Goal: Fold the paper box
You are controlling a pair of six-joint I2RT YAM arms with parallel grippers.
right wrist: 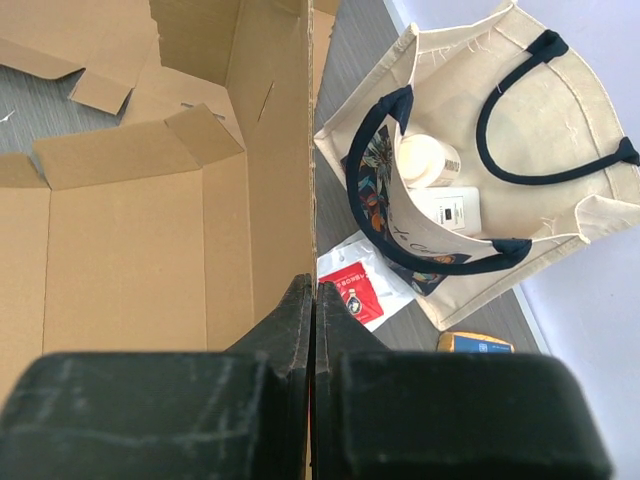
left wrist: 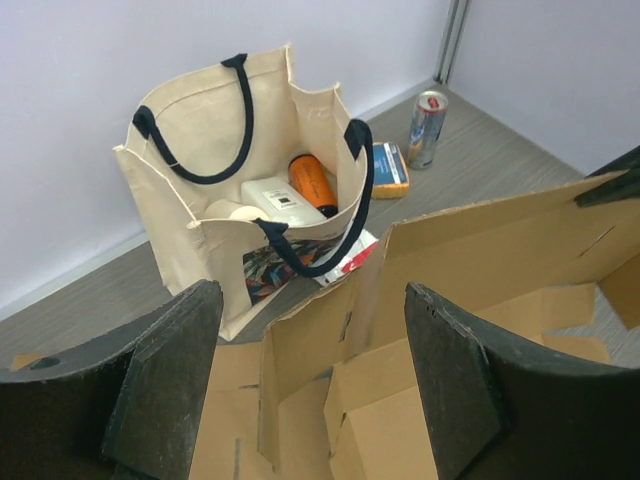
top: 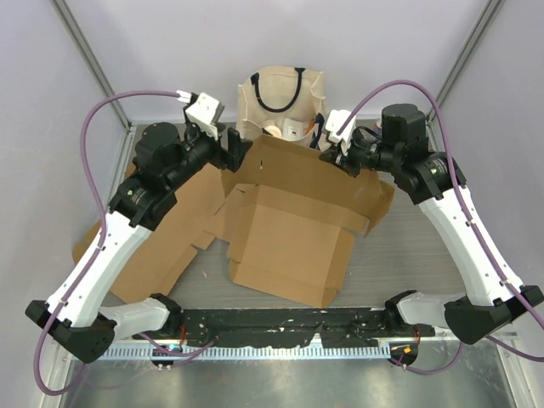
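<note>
The brown paper box (top: 289,238) lies half folded in the middle of the table, its long back wall standing up. My right gripper (top: 333,158) is shut on the top edge of that wall near its middle; in the right wrist view the fingertips (right wrist: 300,300) pinch the thin cardboard edge (right wrist: 285,150). My left gripper (top: 237,151) hovers over the wall's left end, open. From the left wrist, the upright side flap and wall (left wrist: 500,250) stand below and between the wide-apart fingers (left wrist: 165,380), touching neither.
A cream tote bag (top: 280,102) with dark handles stands just behind the box, holding bottles and a white box. A red-and-white packet (right wrist: 352,292) lies at its foot. A can (left wrist: 427,128) and a yellow-blue sponge (left wrist: 388,168) sit beyond. Flat cardboard (top: 157,251) spreads left.
</note>
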